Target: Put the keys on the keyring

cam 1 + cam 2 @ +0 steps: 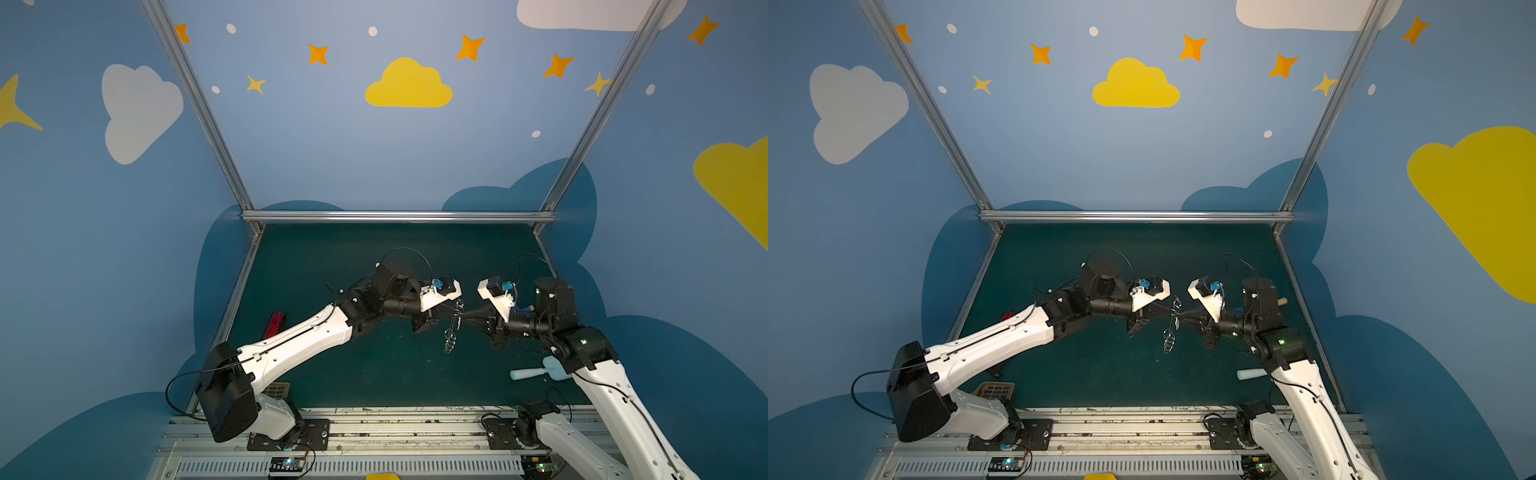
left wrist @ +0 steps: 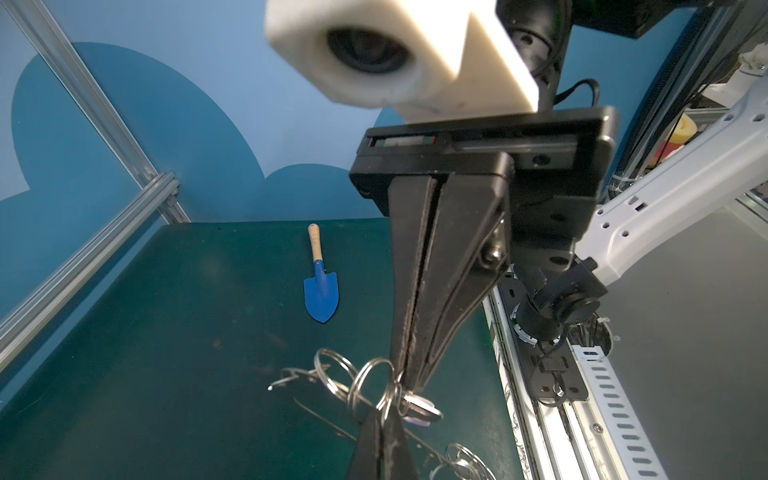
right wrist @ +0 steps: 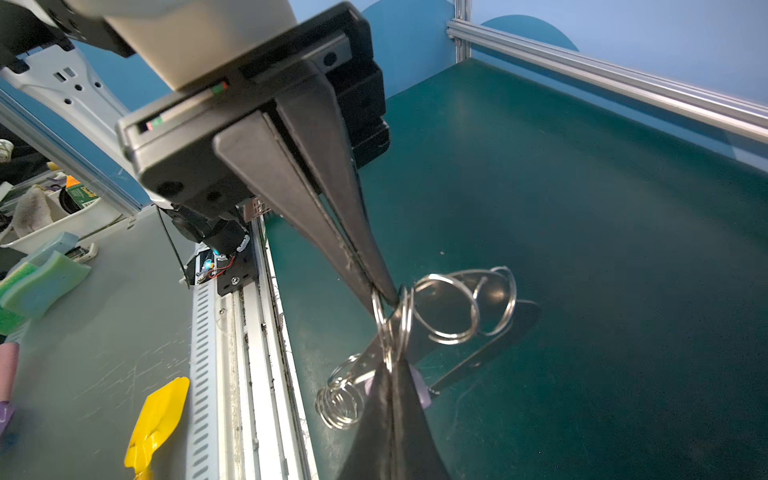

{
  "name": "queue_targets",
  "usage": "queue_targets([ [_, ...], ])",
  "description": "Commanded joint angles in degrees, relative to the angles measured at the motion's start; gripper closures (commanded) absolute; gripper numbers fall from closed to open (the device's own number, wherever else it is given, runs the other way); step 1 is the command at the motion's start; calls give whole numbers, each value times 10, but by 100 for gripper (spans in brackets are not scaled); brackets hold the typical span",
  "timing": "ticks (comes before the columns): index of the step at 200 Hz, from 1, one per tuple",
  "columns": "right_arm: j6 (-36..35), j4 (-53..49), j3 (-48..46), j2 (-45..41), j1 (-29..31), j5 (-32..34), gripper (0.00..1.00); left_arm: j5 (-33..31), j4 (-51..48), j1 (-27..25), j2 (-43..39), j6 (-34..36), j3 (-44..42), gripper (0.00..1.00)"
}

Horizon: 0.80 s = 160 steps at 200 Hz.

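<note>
The keyring (image 1: 454, 326) (image 1: 1170, 330) hangs edge-on above the green table in both top views, between the two grippers. It is a grey plate (image 3: 521, 318) carrying several silver split rings (image 2: 465, 461). My left gripper (image 1: 449, 311) (image 2: 384, 415) comes in from the left and is shut on one of the split rings at the plate's rim. My right gripper (image 1: 464, 315) (image 3: 390, 368) meets it from the right, shut on the key. The key's pale head (image 2: 422, 409) (image 3: 420, 392) peeks out beside the right fingertips, against the ring. Its blade is hidden.
A pale blue spatula (image 1: 536, 372) lies at the front right, partly under the right arm. A red oblong gadget (image 1: 275, 324) lies on the left behind the left arm. A blue trowel (image 2: 321, 291) lies at the right rear, and a brown basket (image 1: 994, 390) stands at the front left.
</note>
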Motion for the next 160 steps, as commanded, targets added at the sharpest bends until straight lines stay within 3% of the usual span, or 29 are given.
queue_targets([
  [1, -32, -47, 17, -10, 1, 22, 100, -14, 25, 5, -6, -10, 8, 96],
  [51, -32, -52, 10, 10, 0, -25, 100, -6, 36, 4, -5, -16, 9, 96],
  [74, -16, -43, 5, 12, -1, -13, 83, -3, 34, 4, -7, -17, 9, 96],
  [102, 1, -24, 1, 2, -10, -23, 79, -1, 31, 4, -12, -12, 5, 96],
  [160, 124, 50, -26, -17, -64, -90, 78, 5, 39, 4, -20, -9, -1, 96],
])
